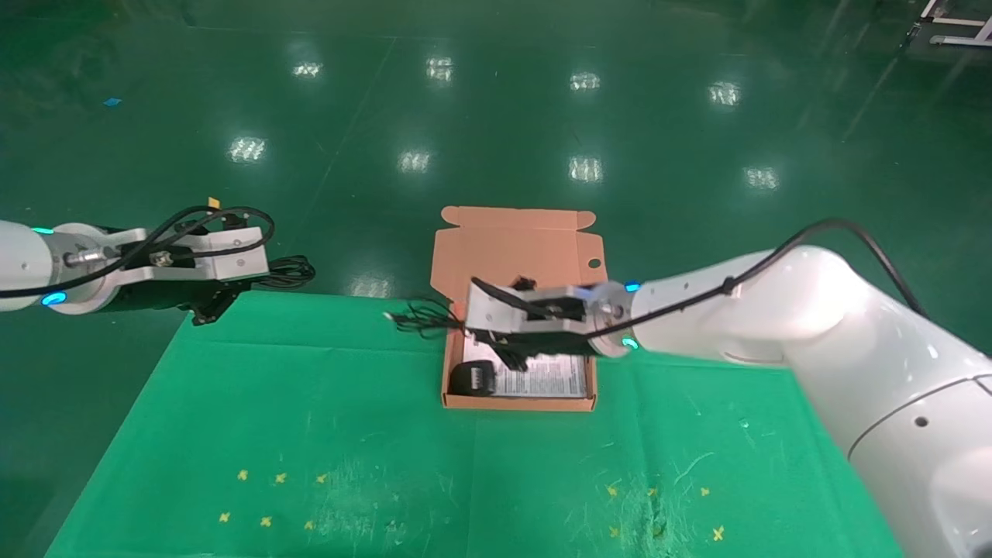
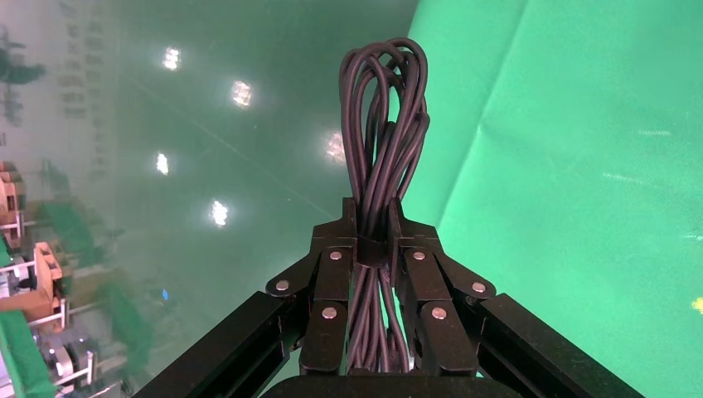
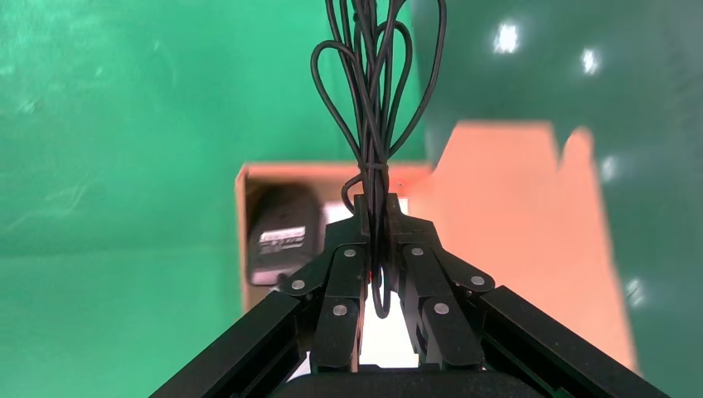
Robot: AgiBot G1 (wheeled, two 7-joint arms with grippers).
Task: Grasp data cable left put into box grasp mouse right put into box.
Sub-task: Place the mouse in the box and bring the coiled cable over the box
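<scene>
A bench (image 1: 387, 434) covered in green cloth is seen from the head view, with a dark green floor (image 1: 496, 116) beyond it. Near the far middle of the bench the box (image 1: 518, 399) lies open, its tabbed flap lid (image 1: 515, 248) folded back and pierced by one round hole; a white printed sheet (image 1: 550, 378) lies on its bottom.

The right arm (image 1: 814, 325) is stretched across from the right side, and the right gripper (image 1: 508, 341) is held above the box. It is closed on the thin black cord (image 3: 373, 108), pinched where the cord is cinched; the cord's loops fan out past the fingertips and over the box's left wall. The mouse (image 1: 473, 378) is seen below the gripper in the near left corner of the box, with its white label (image 3: 282, 240) turned up. It rests on the bottom.

The left arm (image 1: 46, 267) is held at the far left corner of the bench. The left gripper (image 2: 370, 224) is closed on the data cable (image 2: 381, 124), clamped at the bundle's middle, with the looped end standing out beyond the fingertips, above the bench edge and well apart from the box.
</scene>
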